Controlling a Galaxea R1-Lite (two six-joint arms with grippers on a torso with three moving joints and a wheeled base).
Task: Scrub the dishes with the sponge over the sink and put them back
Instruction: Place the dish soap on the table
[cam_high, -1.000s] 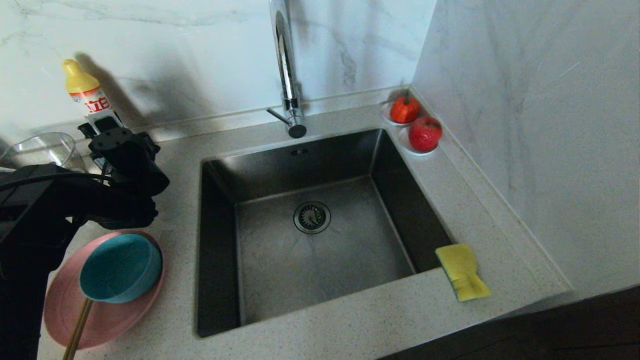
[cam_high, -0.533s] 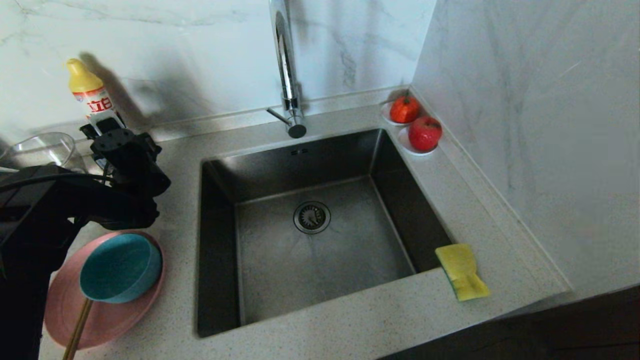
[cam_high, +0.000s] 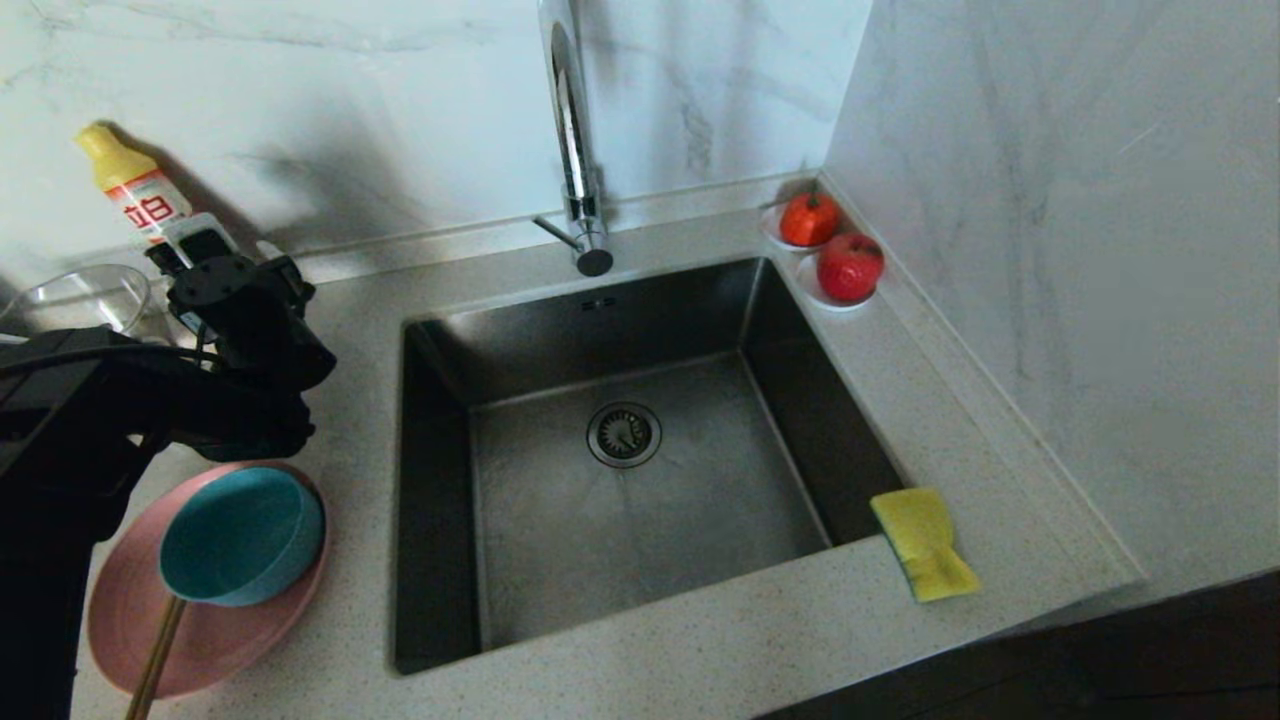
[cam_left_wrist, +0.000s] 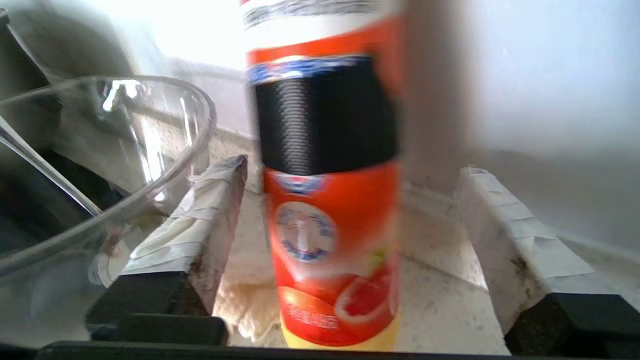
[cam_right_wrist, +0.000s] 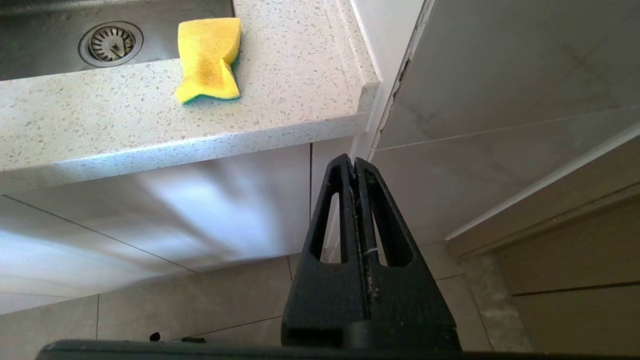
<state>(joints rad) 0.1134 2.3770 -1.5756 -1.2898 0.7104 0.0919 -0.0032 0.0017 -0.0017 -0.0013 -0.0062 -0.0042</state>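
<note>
Left gripper (cam_left_wrist: 350, 210) sits at the back-left of the counter, fingers spread wide on either side of the detergent bottle (cam_high: 130, 195), clamping nothing. In the head view the bottle leans hard to the left; you cannot tell from here whether it will settle upright. The clear glass jug (cam_high: 75, 295) stands just beside it.

Right gripper (cam_right_wrist: 356, 170) hangs below the counter edge, parked, fingers pressed together and empty.

Handling notes:
- Sponge (cam_high: 925, 545): lies on the front-right counter at the sink's corner, yellow face up, green layer showing at its edge, slightly bowed. Expect it light and soft; it will squash, so take it across the short sides, mid-length.
- Pink plate (cam_high: 120, 630): front-left counter, wide and shallow. Likely stiff, light, slick when wet. Only the rim gives you a hold.
- Teal bowl (cam_high: 240, 535): rests on the plate, tilted. Grip over the rim wall; lift it off before you touch the plate.
- Chopsticks (cam_high: 155, 660): thin, brown, their tops under the bowl. They will roll and slip; pinch both together.

Sink (cam_high: 440, 480): brushed steel, nothing in it but the drain strainer (cam_high: 624, 435), with the chrome tap (cam_high: 575, 150) above.
</note>
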